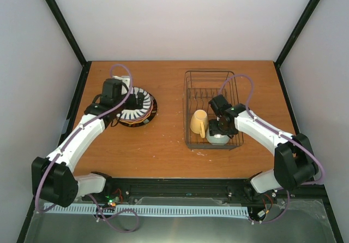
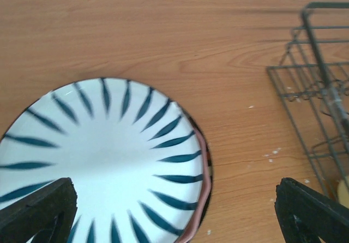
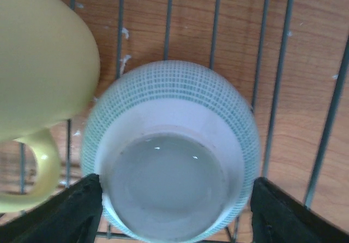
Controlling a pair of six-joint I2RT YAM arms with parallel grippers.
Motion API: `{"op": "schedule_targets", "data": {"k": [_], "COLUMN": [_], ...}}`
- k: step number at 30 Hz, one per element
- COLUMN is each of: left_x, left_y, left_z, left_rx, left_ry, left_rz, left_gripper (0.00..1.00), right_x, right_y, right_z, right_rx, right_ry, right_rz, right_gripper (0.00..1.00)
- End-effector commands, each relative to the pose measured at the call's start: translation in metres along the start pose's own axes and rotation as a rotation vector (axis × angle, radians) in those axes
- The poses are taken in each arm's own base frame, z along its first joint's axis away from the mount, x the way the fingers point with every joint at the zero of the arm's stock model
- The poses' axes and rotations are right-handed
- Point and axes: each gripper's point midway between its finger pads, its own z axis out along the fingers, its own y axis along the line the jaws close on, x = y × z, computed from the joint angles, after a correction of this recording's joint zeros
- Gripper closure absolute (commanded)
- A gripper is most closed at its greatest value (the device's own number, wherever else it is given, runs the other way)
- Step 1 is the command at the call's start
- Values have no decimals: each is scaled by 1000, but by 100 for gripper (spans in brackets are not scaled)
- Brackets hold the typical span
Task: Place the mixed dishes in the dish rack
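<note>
The dish rack [image 1: 212,90] stands right of centre and also shows in the left wrist view [image 2: 316,90]. A pale yellow mug [image 1: 198,122] lies in its near part. A pale green bowl [image 1: 219,138] sits upside down beside the mug. In the right wrist view the bowl [image 3: 172,144] lies on the rack wires, the mug [image 3: 38,63] to its left. My right gripper [image 1: 218,129] [image 3: 177,213] is open, its fingers [image 3: 65,213] straddling the bowl. The striped white plate [image 1: 137,105] [image 2: 98,161] tops a stack with the pink plate [image 2: 203,199] under it. My left gripper [image 1: 121,105] [image 2: 174,215] hovers open over the stack's right edge.
A dark plate rim [image 1: 147,118] shows at the bottom of the stack. Bare wooden table [image 1: 169,90] lies between stack and rack. Black frame posts [image 1: 65,30] and white walls enclose the table. The rack's far half holds upright wire dividers [image 1: 210,95].
</note>
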Motion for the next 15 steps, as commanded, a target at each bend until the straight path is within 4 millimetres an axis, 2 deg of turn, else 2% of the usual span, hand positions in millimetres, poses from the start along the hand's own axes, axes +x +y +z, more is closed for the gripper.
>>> {"op": "schedule_targets", "data": {"k": [1,2,7,11,15], "left_x": [9,13,33,56,70], "left_y": [25,30,55,77,93], "left_z": [-6,-5,4,14,22], "left_rx": [-48,-60,-101,-129,-192], "left_ry": [25,37,96,150,202], "left_rz": [-125,-141,-218,-285,-306], "left_gripper": [0,0,0,0,0], "right_x": [3,2,-5,-18,-33], "right_y": [-17,-18,-21,-22,-19], "right_z": [-7,-9,-25,-56,-96], "right_rx": [74,78,76,44,-31], "right_ry": [-4,-12,-64,-162,-301], "right_rz": [24,29,56,88,119], "right_gripper": [12,6,0,0,10]}}
